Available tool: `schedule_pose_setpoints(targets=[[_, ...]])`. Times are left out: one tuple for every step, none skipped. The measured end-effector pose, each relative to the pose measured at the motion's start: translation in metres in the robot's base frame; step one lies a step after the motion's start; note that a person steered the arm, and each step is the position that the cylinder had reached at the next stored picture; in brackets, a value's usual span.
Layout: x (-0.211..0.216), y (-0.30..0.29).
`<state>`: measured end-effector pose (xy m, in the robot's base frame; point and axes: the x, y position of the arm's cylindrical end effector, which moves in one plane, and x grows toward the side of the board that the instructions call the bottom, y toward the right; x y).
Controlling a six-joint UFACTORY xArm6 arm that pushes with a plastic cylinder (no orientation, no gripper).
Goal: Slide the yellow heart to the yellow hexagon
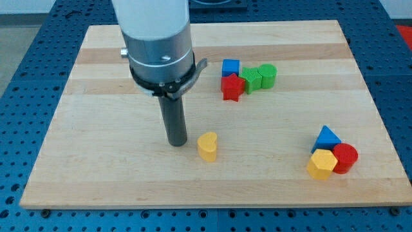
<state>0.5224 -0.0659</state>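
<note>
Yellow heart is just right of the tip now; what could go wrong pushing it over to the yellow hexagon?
1. My tip sits left of the yellow heart, slightly high; an off-centre push may spin it or let it slip away.
2. The yellow hexagon touches the red cylinder and blue triangle; overshoot could scatter that cluster.

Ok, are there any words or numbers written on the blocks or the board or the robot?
None: no word, number, label or sign can be read anywhere.
The blocks, such as the yellow heart and the yellow hexagon, are plain coloured.
The wooden board shows only wood grain.
The arm's white and grey housing bears no print; my tip stands just to the view's left of the heart.
</note>
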Motion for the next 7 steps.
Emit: schedule_pose_setpoints(targets=[[0.010,0.025],[0.010,0.076],[0.010,0.115],[0.010,0.131],[0.010,0.125],[0.010,0.140],[0.010,0.174]])
